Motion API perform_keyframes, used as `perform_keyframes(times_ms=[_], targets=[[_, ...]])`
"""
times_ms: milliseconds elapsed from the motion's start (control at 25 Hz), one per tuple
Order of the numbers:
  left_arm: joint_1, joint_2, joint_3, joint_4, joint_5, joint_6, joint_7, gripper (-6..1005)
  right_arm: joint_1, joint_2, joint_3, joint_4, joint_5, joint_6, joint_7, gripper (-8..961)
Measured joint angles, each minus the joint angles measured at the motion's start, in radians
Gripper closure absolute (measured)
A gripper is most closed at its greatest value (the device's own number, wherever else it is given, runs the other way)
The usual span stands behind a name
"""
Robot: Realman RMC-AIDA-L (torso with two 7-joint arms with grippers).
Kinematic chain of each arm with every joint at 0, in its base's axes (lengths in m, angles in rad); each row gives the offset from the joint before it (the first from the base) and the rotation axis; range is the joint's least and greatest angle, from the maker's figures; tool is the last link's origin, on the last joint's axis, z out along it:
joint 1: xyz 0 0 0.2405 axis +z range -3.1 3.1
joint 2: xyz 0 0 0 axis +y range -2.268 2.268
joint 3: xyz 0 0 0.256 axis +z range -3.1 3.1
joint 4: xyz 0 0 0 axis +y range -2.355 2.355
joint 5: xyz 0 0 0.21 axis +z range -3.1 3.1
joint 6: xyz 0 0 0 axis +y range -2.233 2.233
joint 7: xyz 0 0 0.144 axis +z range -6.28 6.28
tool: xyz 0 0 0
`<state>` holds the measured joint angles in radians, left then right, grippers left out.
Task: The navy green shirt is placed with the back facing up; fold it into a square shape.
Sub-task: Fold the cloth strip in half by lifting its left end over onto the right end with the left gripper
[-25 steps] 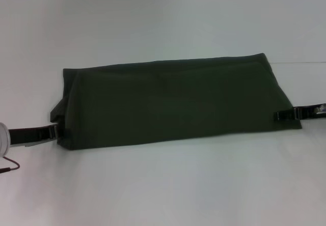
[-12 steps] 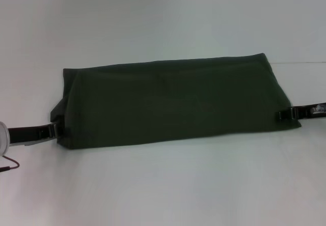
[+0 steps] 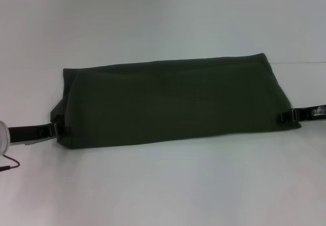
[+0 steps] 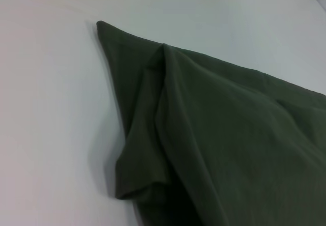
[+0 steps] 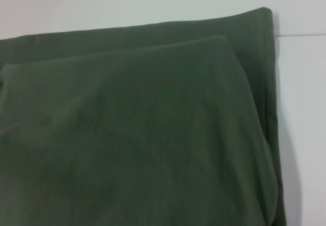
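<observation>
Shirt [image 3: 173, 101] lies across the middle of the table [image 3: 163, 185] as a long band, already folded lengthwise, plain side up. I have the left gripper [image 3: 55, 130] at its left near corner and the right gripper [image 3: 281, 117] at its right near corner, the left apparently pinching the hem and the right still closing, though the head view is too soft to be sure. To do this fold well I want both ends lifted level, with the cloth taut between them, so the layers stay stacked and the tucked sleeve [image 4: 145, 149] does not slip out. Against a second ago, the right gripper sits slightly lower and the left slightly higher; the shirt is unchanged.
</observation>
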<state>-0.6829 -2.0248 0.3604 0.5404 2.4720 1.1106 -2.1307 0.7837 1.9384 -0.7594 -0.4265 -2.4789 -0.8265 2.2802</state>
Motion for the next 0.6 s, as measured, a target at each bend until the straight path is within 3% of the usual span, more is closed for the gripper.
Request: perform_keyframes(times_ms=[160,360,600], targets=[[0.0,0.0,0.0,0.0,0.0,0.0,0.0,969,-0.002,-0.004,0.0,0.0,0.0,-0.009,0.0,550],[0.0,0.0,0.0,-0.001,0.0,0.0,0.0,969,-0.006,-0.004,0.0,0.0,0.0,-0.015,-0.006,758],[0.0,0.0,0.0,-0.001,0.002,0.0,0.001,968,-0.009,-0.006,0.0,-0.001,0.0,-0.023,-0.007,835]])
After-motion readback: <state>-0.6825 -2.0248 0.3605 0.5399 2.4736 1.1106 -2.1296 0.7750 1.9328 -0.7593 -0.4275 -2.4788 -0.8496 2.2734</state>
